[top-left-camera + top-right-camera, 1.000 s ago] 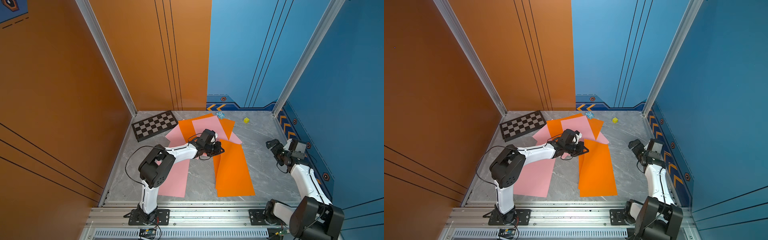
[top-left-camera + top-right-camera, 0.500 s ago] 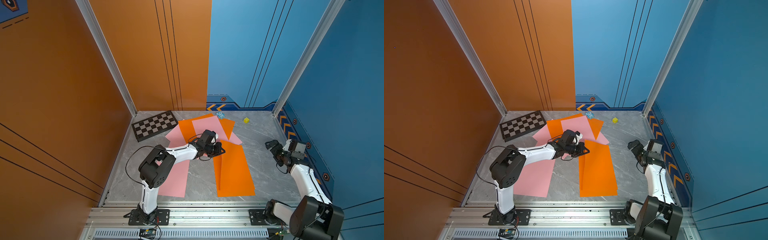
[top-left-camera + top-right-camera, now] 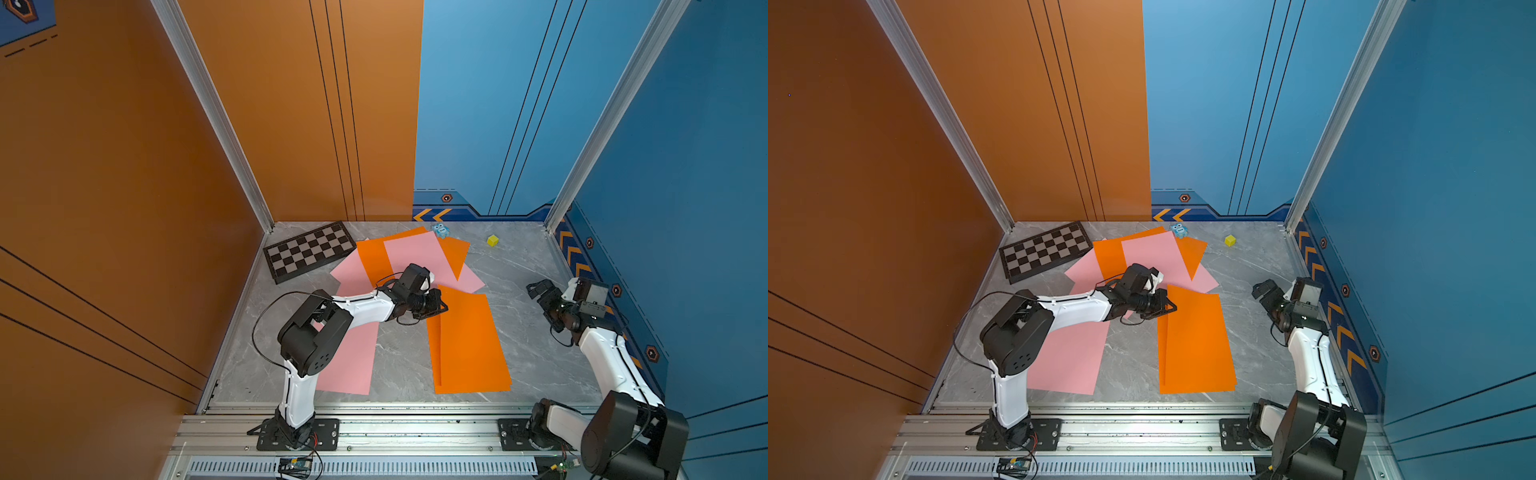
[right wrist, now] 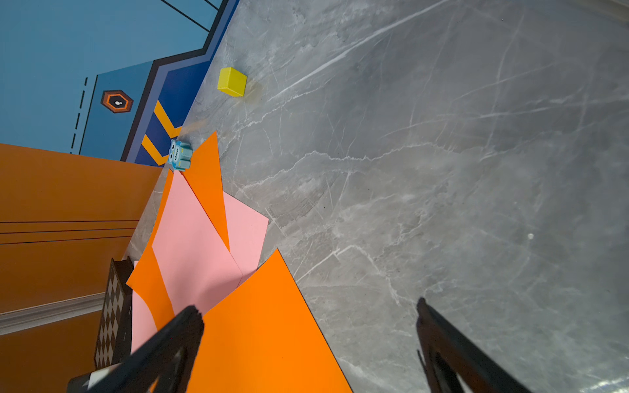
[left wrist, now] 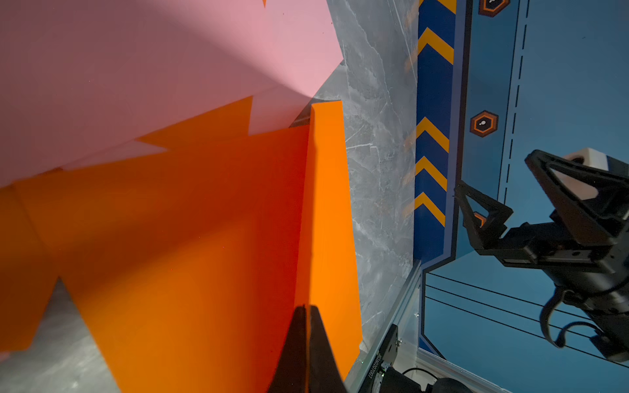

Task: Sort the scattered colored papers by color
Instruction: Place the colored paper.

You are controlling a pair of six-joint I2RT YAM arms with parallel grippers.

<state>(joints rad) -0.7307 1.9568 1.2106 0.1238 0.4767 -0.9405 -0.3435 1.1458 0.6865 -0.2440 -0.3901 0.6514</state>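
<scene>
Colored papers lay in three patches on the grey worktop. Nearest the arms' bases sat a pair of orange sheets, almost squared up. The upper orange sheet was shifted slightly off the lower orange sheet, of which only a thin strip showed. The left claw was pressed together on the far left edge of the upper one, pinching it (in the left wrist view the black fingers met with the orange edge running out from between them). A single pink sheet lay flat to the left of that pair, partly under the left arm. Farther back, a loose heap of pink and orange sheets overlapped at angles, just beside the checkered board. A small blue toy sat at the heap's far edge, and a yellow cube stood near it on bare stone. The right claw hung spread wide over the right side of the worktop, gripping nothing
</scene>
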